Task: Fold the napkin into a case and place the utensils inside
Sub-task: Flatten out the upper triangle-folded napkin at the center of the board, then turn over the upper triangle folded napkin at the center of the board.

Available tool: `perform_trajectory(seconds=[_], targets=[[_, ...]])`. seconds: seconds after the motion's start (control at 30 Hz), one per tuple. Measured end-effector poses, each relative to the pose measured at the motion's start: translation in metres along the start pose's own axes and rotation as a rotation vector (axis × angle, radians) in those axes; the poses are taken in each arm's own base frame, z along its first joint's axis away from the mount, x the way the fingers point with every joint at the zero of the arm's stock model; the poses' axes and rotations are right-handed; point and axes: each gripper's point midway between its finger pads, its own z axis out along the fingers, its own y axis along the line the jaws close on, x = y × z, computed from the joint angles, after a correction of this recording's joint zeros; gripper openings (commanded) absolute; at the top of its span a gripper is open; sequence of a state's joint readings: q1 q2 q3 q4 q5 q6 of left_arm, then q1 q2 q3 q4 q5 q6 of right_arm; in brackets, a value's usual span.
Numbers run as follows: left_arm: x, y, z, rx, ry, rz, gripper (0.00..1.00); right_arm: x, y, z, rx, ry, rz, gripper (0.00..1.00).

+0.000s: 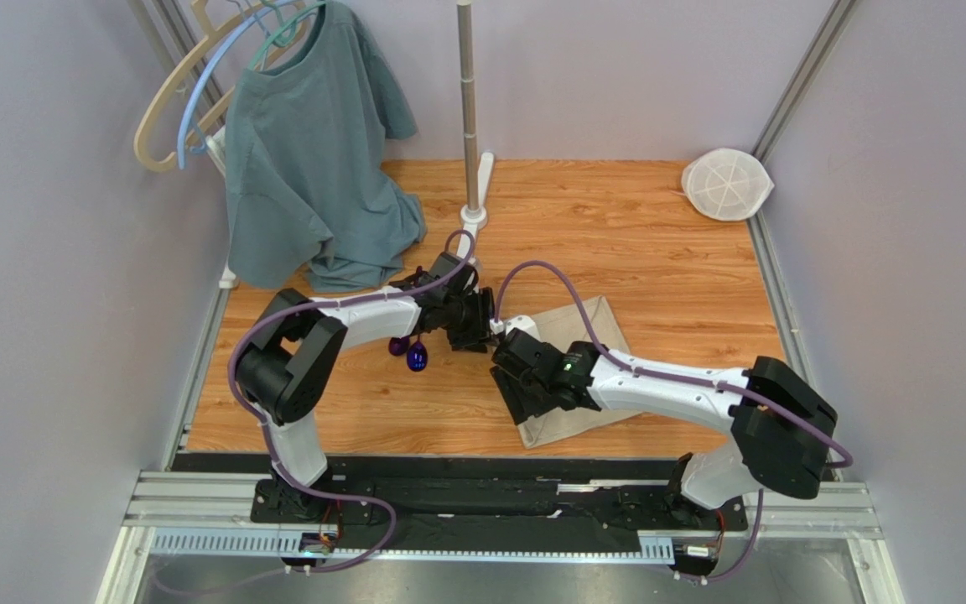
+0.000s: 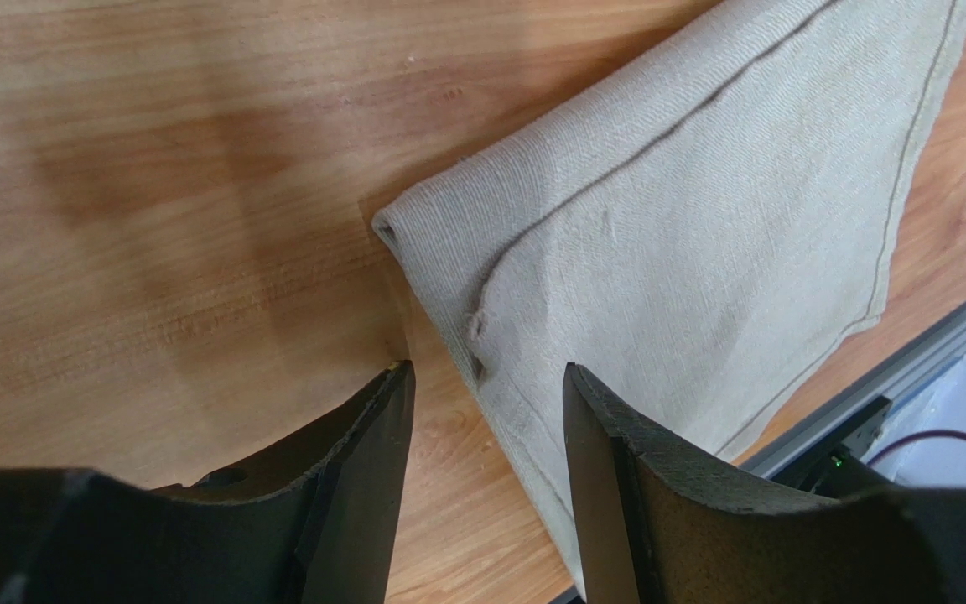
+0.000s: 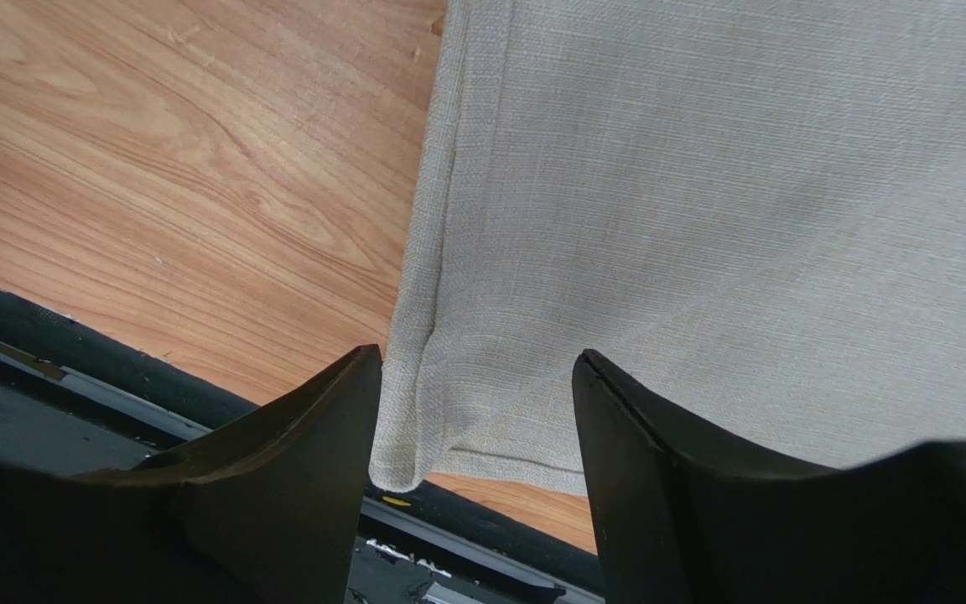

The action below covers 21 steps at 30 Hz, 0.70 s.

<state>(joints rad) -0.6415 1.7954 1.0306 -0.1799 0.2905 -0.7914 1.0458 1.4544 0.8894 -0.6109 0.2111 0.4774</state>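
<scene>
Rail [image 1: 501, 501] nearest, dark and close under the near hem of the napkin [image 3: 765, 227]. Above that hem's left corner, right gripper [image 3: 476, 359], jaws parted and holding nothing, one finger over wood, the other over cloth. Farther along the same left edge, left gripper [image 2: 486, 371], likewise spread and empty, straddling a doubled corner with a small pucker. Likely step: pinching both left corners to fold the cloth rightward. Best done by dropping both together, catching every layer at the doubled corner, lifting level, laying hem on hem. Little slack toward the rail; open table [image 1: 665, 239] to the right. Utensils [image 1: 415, 355] just left, under the left forearm, apart from the cloth. Beyond, T-shirt [image 1: 306, 164], pole [image 1: 465, 101], mesh disc [image 1: 725, 184].
</scene>
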Motion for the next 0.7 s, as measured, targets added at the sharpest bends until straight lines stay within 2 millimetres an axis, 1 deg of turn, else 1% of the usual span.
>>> perform_trajectory(seconds=[0.1, 0.13, 0.27, 0.37, 0.43, 0.47, 0.5, 0.57, 0.7], targets=[[-0.003, 0.003, 0.007, -0.016, -0.002, -0.011, 0.53, 0.006, 0.005, 0.006, -0.002, 0.012, -0.013, 0.62], [-0.004, 0.002, 0.009, -0.016, 0.001, -0.017, 0.50, 0.005, 0.006, 0.007, -0.004, 0.010, -0.016, 0.62], [-0.010, -0.002, 0.017, -0.004, -0.004, -0.033, 0.43, 0.006, 0.012, 0.012, -0.007, 0.005, -0.030, 0.62], [-0.012, -0.003, 0.019, -0.003, -0.012, -0.044, 0.37, 0.007, 0.015, 0.015, -0.009, 0.008, -0.038, 0.58], [-0.013, -0.002, 0.020, -0.006, -0.019, -0.046, 0.31, 0.010, 0.015, 0.019, -0.004, 0.017, -0.044, 0.51], [-0.014, -0.001, 0.021, -0.010, -0.024, -0.047, 0.31, 0.012, 0.016, 0.021, 0.000, 0.025, -0.050, 0.50], [-0.015, -0.001, 0.021, -0.013, -0.028, -0.049, 0.31, 0.014, 0.016, 0.022, 0.003, 0.029, -0.054, 0.49], [-0.016, 0.000, 0.022, -0.018, -0.032, -0.051, 0.25, 0.016, 0.017, 0.024, 0.007, 0.034, -0.062, 0.49], [-0.016, 0.002, 0.023, -0.025, -0.035, -0.054, 0.18, 0.020, 0.017, 0.026, 0.013, 0.037, -0.063, 0.49]])
